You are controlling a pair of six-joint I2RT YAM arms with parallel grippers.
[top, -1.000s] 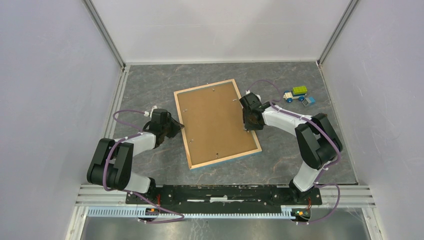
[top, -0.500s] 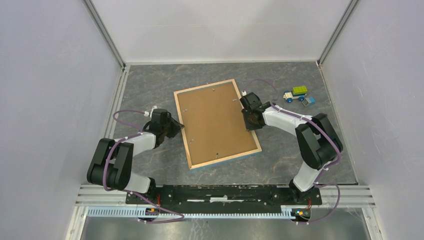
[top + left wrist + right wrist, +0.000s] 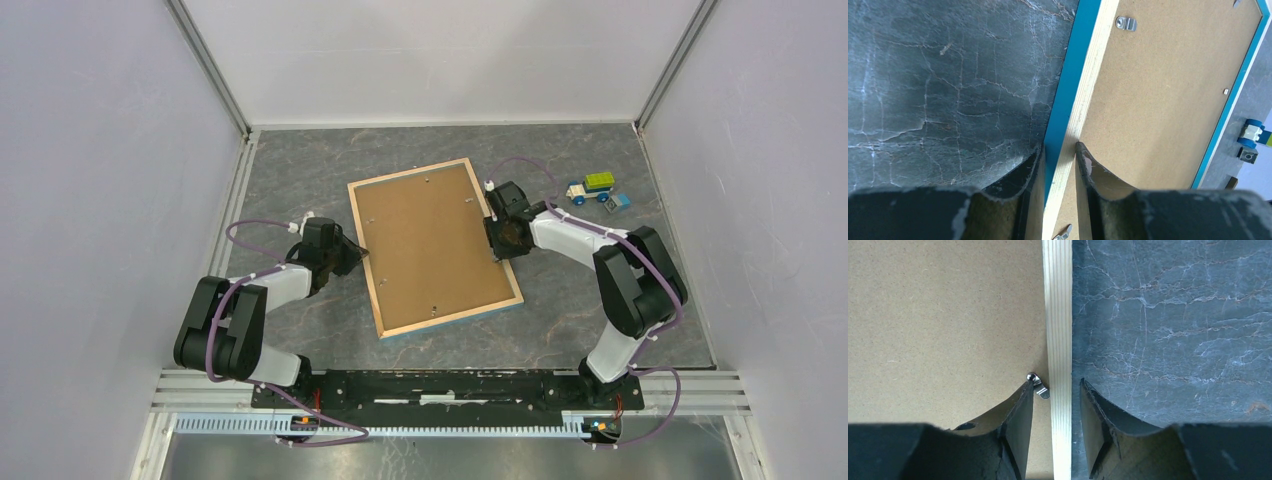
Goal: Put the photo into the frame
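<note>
Frame, mid-picture, back up: likely stiff, light, thin; take by rim. Left gripper pinches the rim; right gripper straddles it, unclosed.

I can read no writing, number, label or brand anywhere: none on the backing board between my left claw and right claw, none on the frame, none on the toy blocks beyond my right claw.

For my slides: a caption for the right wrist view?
Right gripper straddles the frame's wood rim, fingers apart, beside a metal clip.
</note>
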